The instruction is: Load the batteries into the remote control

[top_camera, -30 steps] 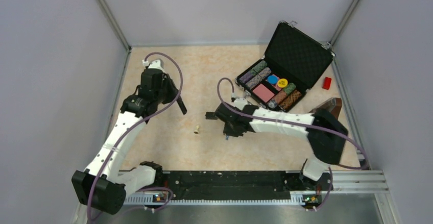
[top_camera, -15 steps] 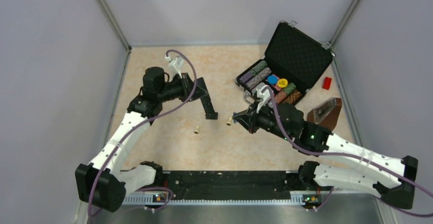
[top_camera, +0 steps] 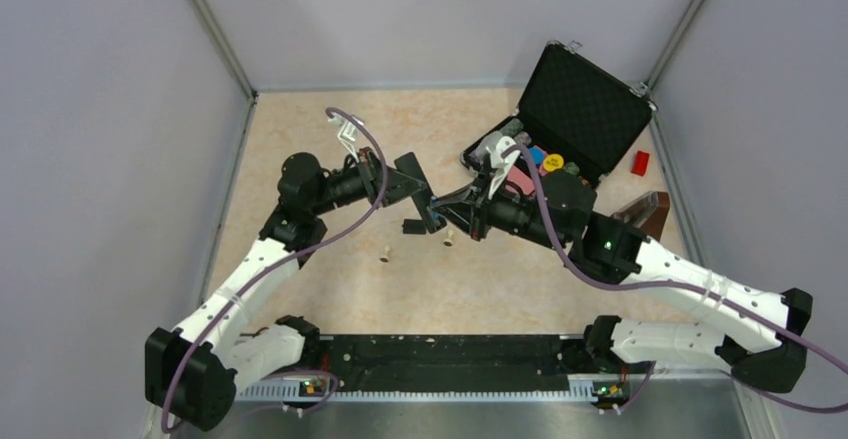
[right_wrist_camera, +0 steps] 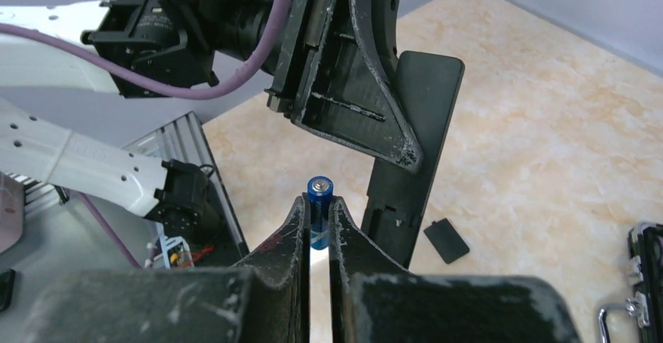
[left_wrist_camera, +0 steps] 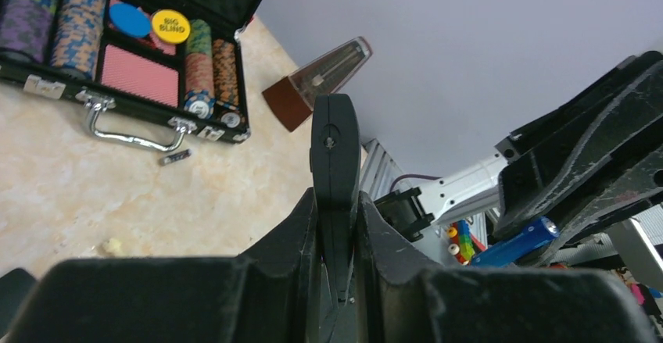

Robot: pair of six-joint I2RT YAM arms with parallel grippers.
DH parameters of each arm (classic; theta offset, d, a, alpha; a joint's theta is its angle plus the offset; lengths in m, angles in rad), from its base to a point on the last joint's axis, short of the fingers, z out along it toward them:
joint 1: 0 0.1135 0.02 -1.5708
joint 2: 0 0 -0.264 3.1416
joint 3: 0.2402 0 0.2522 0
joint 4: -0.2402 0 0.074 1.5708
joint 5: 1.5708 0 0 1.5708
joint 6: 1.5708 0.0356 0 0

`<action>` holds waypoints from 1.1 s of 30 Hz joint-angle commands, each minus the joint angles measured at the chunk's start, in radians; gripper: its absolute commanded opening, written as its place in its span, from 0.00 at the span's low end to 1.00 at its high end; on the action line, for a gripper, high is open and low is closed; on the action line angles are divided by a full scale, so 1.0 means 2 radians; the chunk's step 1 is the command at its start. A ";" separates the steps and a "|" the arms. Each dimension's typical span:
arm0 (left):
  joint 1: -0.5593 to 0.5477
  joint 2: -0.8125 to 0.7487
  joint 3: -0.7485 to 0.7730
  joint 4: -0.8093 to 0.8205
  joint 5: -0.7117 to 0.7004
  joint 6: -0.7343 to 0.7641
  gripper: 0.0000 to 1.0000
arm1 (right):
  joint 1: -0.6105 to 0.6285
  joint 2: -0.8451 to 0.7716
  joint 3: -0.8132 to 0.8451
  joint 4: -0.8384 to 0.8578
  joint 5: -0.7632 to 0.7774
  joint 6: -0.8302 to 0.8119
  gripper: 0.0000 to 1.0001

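The remote control, a slim flat black plastic bar, hangs mid-frame, pinched edgewise by the left gripper. The right gripper clamps a small glossy blue cylindrical battery near its lower end. Pushing off-line could twist that smooth cell or swing the bar.

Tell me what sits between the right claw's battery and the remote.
Nothing. The right wrist view shows only a bare gap between the battery and the remote.

"BIG BLIND" on yellow chip (dark letters)
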 commanded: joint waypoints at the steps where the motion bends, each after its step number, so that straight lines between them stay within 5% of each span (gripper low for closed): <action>1: -0.003 -0.033 -0.007 0.095 -0.010 -0.045 0.00 | 0.018 0.027 0.052 -0.006 0.008 -0.014 0.00; 14: -0.002 -0.097 -0.039 0.109 -0.075 -0.078 0.00 | 0.028 0.096 0.153 -0.093 0.064 -0.086 0.00; 33: -0.002 -0.110 -0.073 0.222 -0.089 -0.140 0.00 | 0.028 0.111 0.163 -0.138 0.028 -0.118 0.00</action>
